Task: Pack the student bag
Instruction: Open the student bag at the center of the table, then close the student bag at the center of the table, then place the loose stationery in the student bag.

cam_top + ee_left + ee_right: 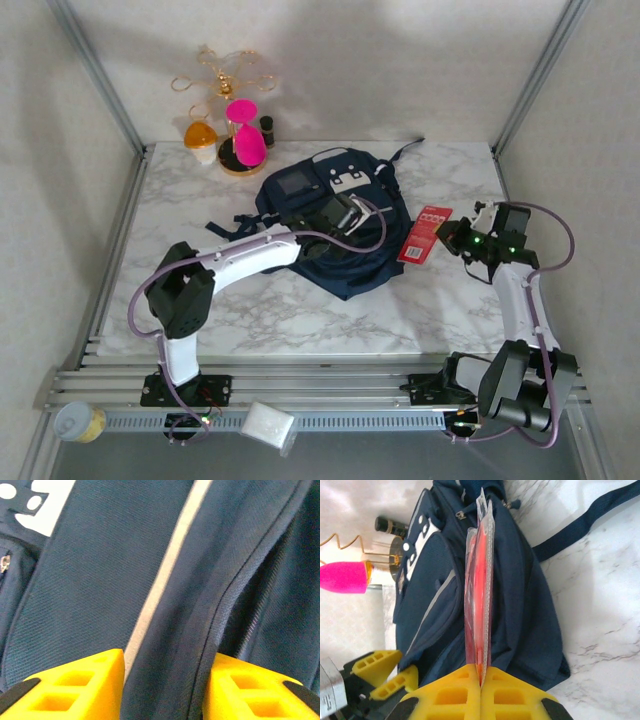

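The student bag (345,272), a navy-blue backpack with white patches and a pale stripe, lies in the middle of the marble table. My left gripper (352,222) reaches over its top. In the left wrist view that gripper (167,690) has a raised fold of the bag's fabric (90,580) filling the gap between its yellow fingers. My right gripper (452,238) hovers just right of the bag, shut on a flat red packet (424,234). In the right wrist view the packet (480,580) stands edge-on from the closed gripper (480,680), with the bag (530,590) behind it.
A pink hourglass (244,140), a gold wire stand (225,72), an orange-topped object (200,135) and a small dark bottle (267,128) stand at the back left. A tin (78,422) and a white packet (268,425) lie below the front rail.
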